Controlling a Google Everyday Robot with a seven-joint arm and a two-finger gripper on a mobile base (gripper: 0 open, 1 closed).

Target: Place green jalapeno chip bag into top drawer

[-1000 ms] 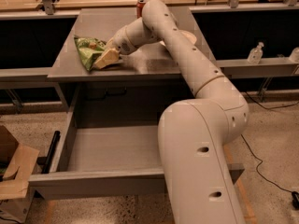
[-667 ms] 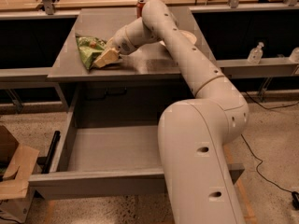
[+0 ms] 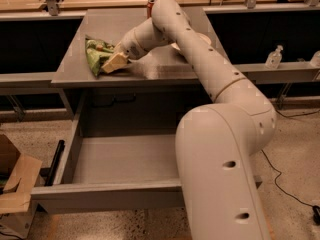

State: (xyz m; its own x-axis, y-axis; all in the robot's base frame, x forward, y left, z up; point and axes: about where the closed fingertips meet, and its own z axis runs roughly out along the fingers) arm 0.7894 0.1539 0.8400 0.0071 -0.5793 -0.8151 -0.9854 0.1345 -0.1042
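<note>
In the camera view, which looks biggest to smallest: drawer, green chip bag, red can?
Biggest: top drawer
Middle: green chip bag, gripper at its edge
Smallest: red can, though farther back and partly hidden by the arm

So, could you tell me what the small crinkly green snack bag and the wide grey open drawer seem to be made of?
The small crinkly green snack bag looks like thin foil or plastic film: creased, with faint glints. The wide grey open drawer looks like wood or laminate board, matte, with thin straight walls, though unconfirmed. The gripper sits at the bag's right edge on the desktop.
</note>
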